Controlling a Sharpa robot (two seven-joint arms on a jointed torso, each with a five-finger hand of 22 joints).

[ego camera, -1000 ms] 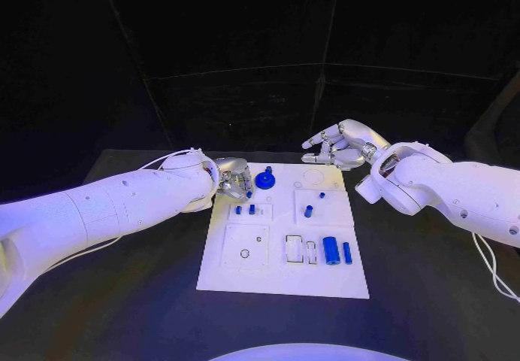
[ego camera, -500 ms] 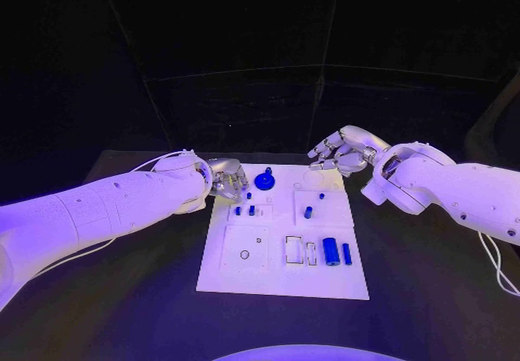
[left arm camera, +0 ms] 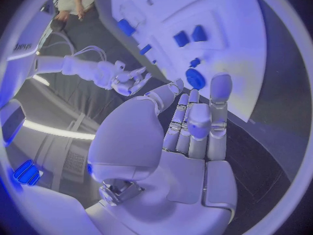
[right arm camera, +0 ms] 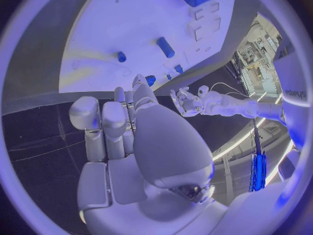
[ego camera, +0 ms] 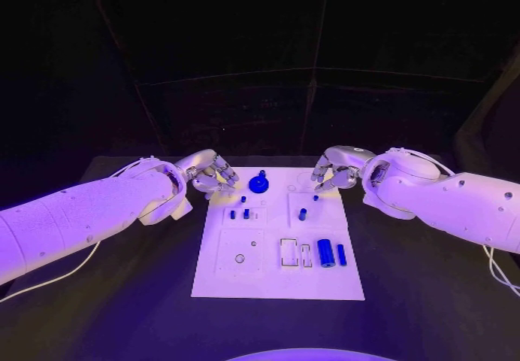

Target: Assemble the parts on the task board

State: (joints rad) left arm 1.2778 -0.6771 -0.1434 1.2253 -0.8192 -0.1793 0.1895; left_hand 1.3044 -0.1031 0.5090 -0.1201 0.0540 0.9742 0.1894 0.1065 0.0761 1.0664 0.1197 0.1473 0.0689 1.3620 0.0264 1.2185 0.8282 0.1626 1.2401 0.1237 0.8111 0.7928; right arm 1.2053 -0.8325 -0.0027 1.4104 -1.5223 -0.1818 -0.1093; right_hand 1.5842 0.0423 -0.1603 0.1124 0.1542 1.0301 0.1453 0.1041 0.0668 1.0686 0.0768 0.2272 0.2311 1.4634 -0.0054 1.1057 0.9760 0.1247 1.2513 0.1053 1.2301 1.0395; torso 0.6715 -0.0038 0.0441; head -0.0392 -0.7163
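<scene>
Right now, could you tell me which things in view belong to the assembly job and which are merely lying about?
Job:
task board
large blue cylinder
thin blue pin
round blue knob
left hand
right hand

Lying about:
nothing on the black table

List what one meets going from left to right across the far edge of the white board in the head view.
Left silver hand → round dark blue knob part → right silver hand.
</scene>
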